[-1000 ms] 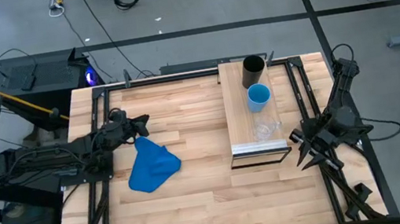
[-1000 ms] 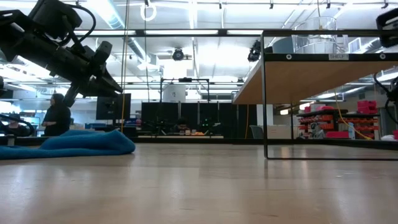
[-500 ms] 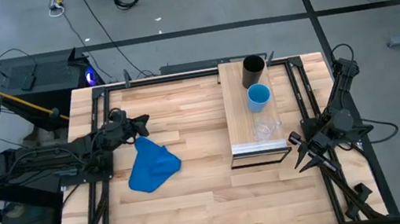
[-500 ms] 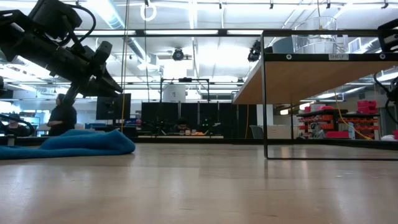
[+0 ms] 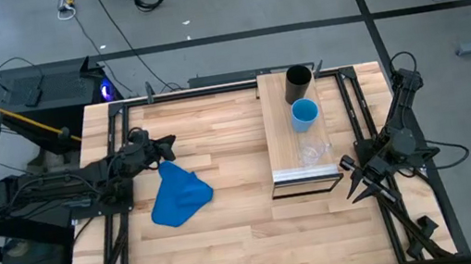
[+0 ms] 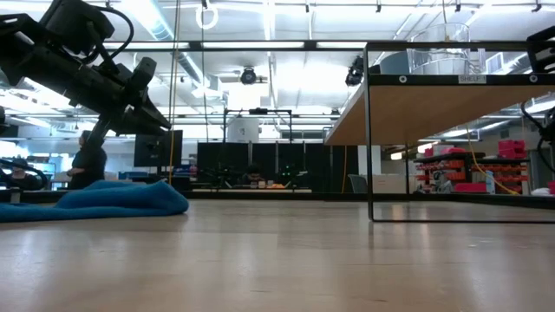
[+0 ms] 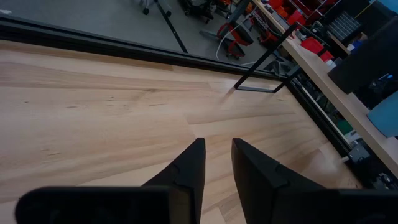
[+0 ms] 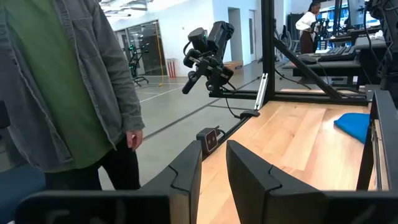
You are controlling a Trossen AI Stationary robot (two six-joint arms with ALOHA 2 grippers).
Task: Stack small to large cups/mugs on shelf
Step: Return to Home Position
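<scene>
Standing in a row on the shelf point(image 5: 279, 135), the three cups ran from the clear cup point(image 5: 313, 151) nearest the silver front edge, through the light-blue cup point(image 5: 304, 114), to the black cup point(image 5: 299, 76) at the far end, none inside another. The clear one looked thin-walled and light, probably slick and easy to crush, so a gentle pinch over its rim would have suited it. The blue one seemed a light, stiff tumbler, open side up, and its lip offered the same hold. The black cup, taller and likelier to tip, would have been safer taken around its middle. No brand or print showed on any cup, and a small tag on the shelf's front edge could not be read. The left fingers point(image 7: 194, 158) hung over the desk point(image 5: 232, 235) near a blue cloth point(image 5: 178, 195), and the right fingers point(image 8: 191, 165) sat beside the shelf's front corner. Both pairs stood a narrow gap apart, holding nothing.
</scene>
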